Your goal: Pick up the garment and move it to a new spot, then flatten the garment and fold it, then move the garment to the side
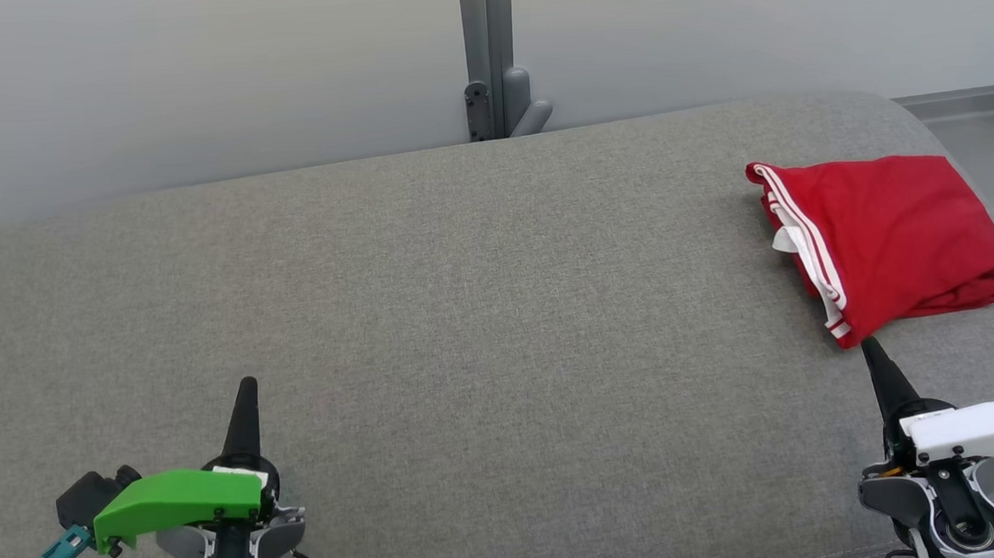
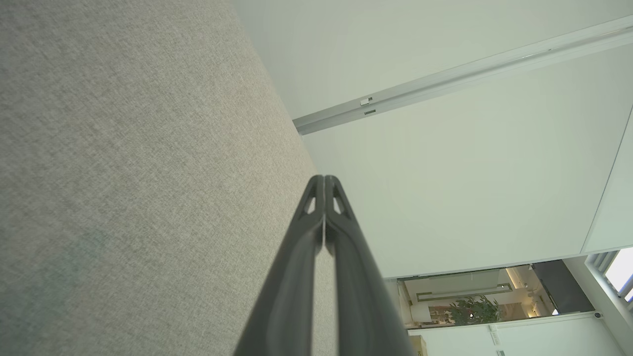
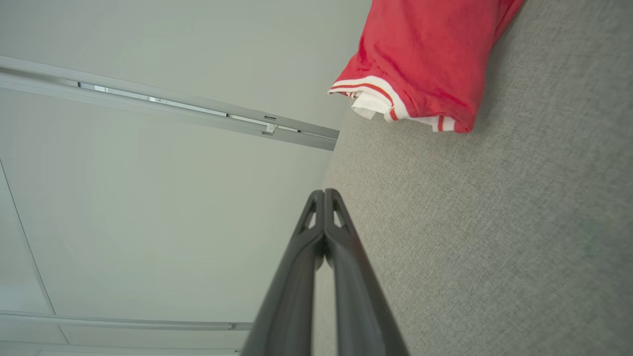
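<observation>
The garment (image 1: 886, 237) is a red piece with white stripes along one edge, folded into a compact bundle at the far right of the grey fabric surface (image 1: 465, 315). In the right wrist view the garment (image 3: 425, 54) lies ahead of my right gripper (image 3: 324, 193), apart from it. Seen from the head camera, my right gripper (image 1: 871, 346) stands shut at the lower right, its tip just below the bundle's near corner and holding nothing. My left gripper (image 1: 247, 384) rests shut and empty at the lower left, with its fingers (image 2: 324, 179) pressed together in the left wrist view.
A grey post with a bracket (image 1: 491, 75) stands behind the surface's far edge, against a pale wall. The surface curves down at its right end, close to the garment. Broad bare fabric stretches between the two grippers.
</observation>
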Controlling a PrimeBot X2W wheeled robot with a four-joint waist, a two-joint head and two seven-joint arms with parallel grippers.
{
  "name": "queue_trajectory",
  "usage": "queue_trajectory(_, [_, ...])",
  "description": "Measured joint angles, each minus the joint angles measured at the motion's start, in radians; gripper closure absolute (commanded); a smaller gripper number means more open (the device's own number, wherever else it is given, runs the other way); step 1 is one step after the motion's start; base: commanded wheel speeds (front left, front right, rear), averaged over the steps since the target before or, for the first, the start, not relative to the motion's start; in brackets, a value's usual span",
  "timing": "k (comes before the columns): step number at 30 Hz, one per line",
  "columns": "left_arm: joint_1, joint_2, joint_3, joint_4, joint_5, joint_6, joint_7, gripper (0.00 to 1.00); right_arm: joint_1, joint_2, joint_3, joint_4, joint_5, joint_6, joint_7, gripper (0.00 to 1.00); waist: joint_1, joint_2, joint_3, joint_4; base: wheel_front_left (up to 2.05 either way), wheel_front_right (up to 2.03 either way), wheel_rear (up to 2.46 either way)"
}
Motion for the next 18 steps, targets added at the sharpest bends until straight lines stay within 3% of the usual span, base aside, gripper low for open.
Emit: queue_trajectory(18, [-0.027, 0.0, 0.012, 0.002, -0.134, -0.02, 0.029, 1.0, -0.018, -0.001, -0.033, 0.009, 0.133, 0.0, 0.037, 1.0, 0.0, 0.0, 0.008, -0.007, 0.0, 0.0, 0.0])
